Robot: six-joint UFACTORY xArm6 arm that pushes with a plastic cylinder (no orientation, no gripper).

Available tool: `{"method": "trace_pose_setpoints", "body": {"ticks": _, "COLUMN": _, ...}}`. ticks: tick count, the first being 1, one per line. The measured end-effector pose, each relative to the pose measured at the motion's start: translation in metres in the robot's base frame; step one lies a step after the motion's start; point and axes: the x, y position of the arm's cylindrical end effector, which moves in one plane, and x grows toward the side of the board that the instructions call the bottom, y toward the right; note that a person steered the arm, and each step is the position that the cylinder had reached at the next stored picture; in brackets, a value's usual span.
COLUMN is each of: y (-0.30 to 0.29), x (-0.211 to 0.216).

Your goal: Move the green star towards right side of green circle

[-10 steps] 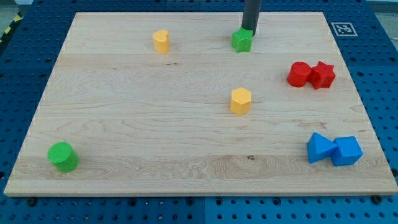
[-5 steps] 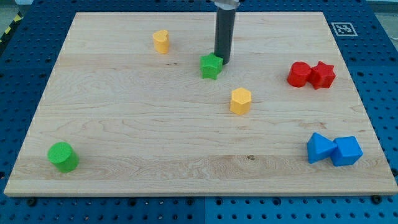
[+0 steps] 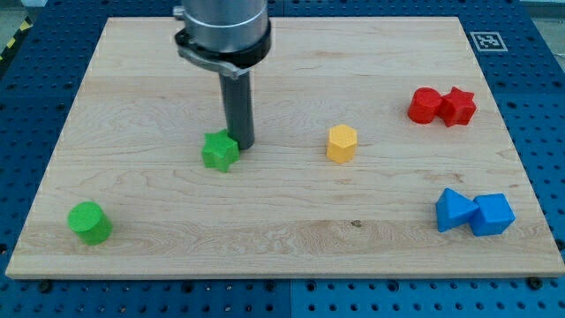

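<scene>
The green star (image 3: 219,151) lies on the wooden board (image 3: 282,238), left of the middle. My tip (image 3: 241,144) touches the star's upper right side. The green circle (image 3: 89,222), a short cylinder, stands near the board's bottom left corner, well down and to the left of the star. The rod and the arm's grey end rise from the tip towards the view's top.
A yellow hexagon block (image 3: 342,143) stands right of the tip. A red cylinder (image 3: 425,105) and a red star (image 3: 457,106) touch at the right. A blue triangle (image 3: 452,210) and a blue cube (image 3: 492,215) touch at the bottom right.
My tip has moved down and to the left, pushing the green star from the board's top middle to left of centre. The arm now hides the yellow block at the top left.
</scene>
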Motion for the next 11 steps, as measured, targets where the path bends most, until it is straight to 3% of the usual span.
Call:
{"method": "trace_pose_setpoints", "body": {"ticks": 3, "y": -0.064, "x": 0.018}}
{"method": "trace_pose_setpoints", "body": {"ticks": 7, "y": -0.069, "x": 0.084}}
{"method": "trace_pose_setpoints", "body": {"ticks": 11, "y": -0.094, "x": 0.110}}
